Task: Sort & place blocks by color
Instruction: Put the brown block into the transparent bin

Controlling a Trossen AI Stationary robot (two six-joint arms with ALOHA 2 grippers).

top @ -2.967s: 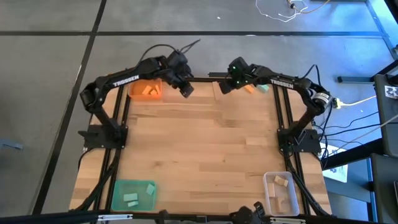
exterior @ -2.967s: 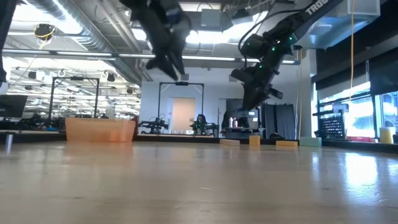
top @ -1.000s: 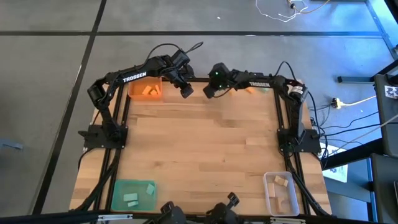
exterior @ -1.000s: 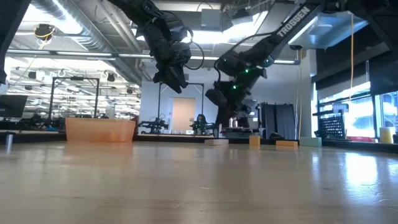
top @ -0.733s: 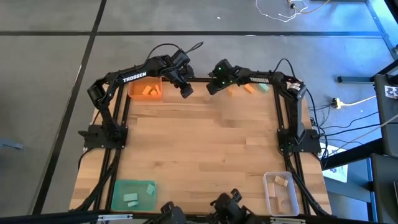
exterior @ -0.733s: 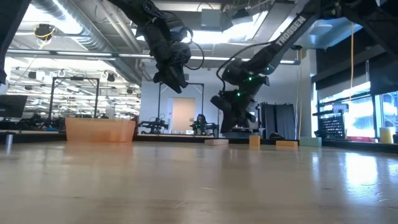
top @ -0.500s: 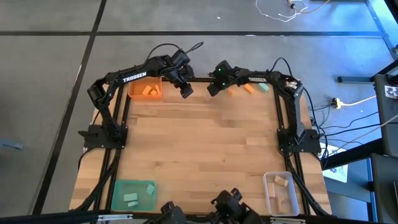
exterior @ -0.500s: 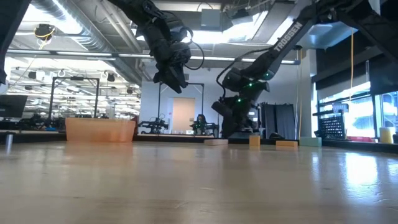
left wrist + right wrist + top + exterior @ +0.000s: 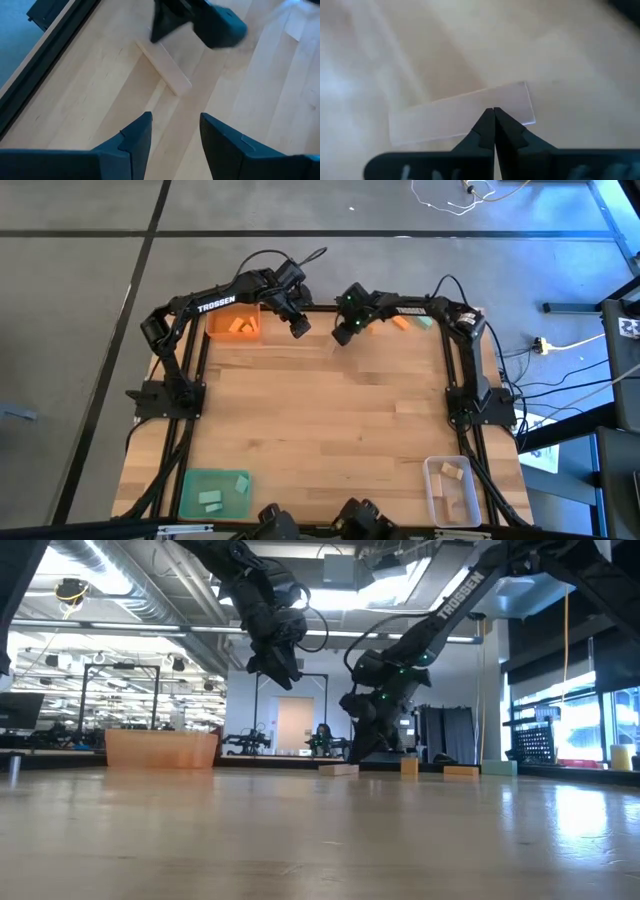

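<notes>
right wrist view: pale block (image 9: 460, 116) beneath closed right gripper (image 9: 493, 111).

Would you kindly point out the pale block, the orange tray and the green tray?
pale block (image 9: 165, 67): left wrist view, middle of its top face
orange tray (image 9: 222, 328): high view, bare floor
green tray (image 9: 195, 485): high view, bare floor

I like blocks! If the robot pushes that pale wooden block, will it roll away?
Probably not. The pale block looks flat and straight-edged, so it should slide rather than roll. It lies low on the table, so tipping seems unlikely.
</notes>
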